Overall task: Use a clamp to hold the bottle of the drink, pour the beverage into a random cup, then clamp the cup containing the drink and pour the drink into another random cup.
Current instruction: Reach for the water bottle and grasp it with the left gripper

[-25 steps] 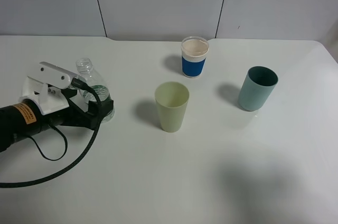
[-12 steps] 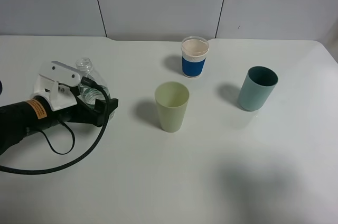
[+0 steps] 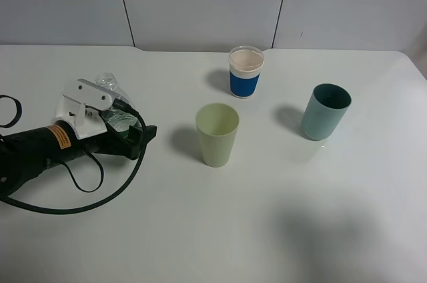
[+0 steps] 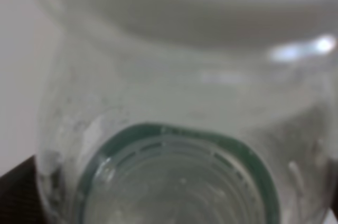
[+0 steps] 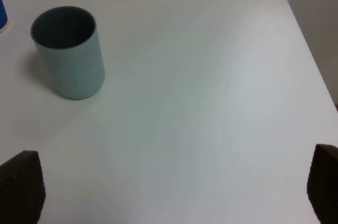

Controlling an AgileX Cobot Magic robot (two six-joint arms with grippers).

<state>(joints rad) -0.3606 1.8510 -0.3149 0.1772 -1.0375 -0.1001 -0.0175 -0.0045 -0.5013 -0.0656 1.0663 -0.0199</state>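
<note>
The clear bottle [image 3: 107, 83] stands uncapped at the left of the table. My left gripper [image 3: 128, 127] lies low around its lower body, jaws open, one black finger [image 3: 140, 136] showing on the near side. Up close in the left wrist view the bottle [image 4: 174, 129] fills the frame, blurred. The white cup with the blue band [image 3: 246, 72] stands at the back middle. A pale green cup [image 3: 217, 134] is in the centre and a teal tumbler [image 3: 325, 111] at the right. My right gripper [image 5: 171, 184] hovers open near the teal tumbler [image 5: 68, 52], nothing between its fingers.
A black cable [image 3: 80, 196] loops on the table in front of the left arm. The table's right edge [image 5: 309, 49] runs close beside the right gripper. A grey panelled wall [image 3: 200, 3] stands behind the table.
The left arm has slid to the right, bringing its open jaws further around the bottle. The bottle and the cups have stayed in place.
</note>
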